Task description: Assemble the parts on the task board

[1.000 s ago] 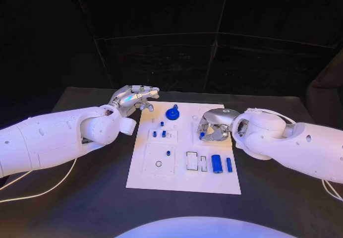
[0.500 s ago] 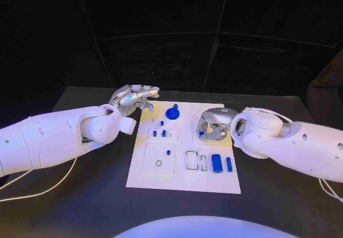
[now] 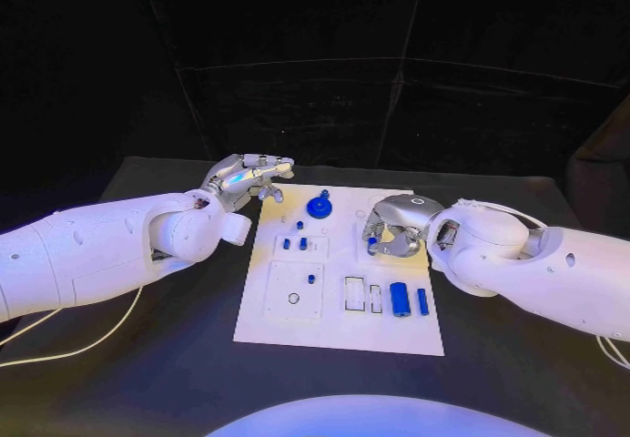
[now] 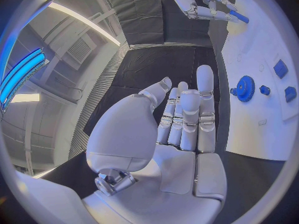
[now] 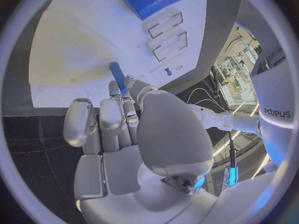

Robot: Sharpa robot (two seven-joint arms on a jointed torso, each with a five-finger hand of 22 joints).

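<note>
The slim blue cylindrical peg [image 5: 117,76] is pinched between the fingers of the right robot hand [image 3: 394,229], which hangs over the upper right part of the white rectangular task board [image 3: 335,332], at the centre of the frame in the head view. In the right wrist view the peg's free end points at the board's bare white surface; whether it touches cannot be told.

On the board, a blue toothed gear wheel with a knob [image 3: 320,208] sits near the top edge, with a few small blue square pieces [image 3: 294,243] just below it and one tiny blue pin [image 3: 311,279] standing in the square plate at centre left. Toward the lower right lie a thick blue cylinder [image 3: 399,299] and a thinner blue rod [image 3: 422,301], side by side, loose, next to two empty rectangular slots [image 3: 353,293].

The left robot hand [image 3: 247,177] holds nothing, fingers straight and close together, beside the board's upper left corner above the black counter [image 3: 157,364].

By my reckoning the assembly is partway: the gear and small pieces look placed, while the held peg, both loose cylinders and the open slots remain
</note>
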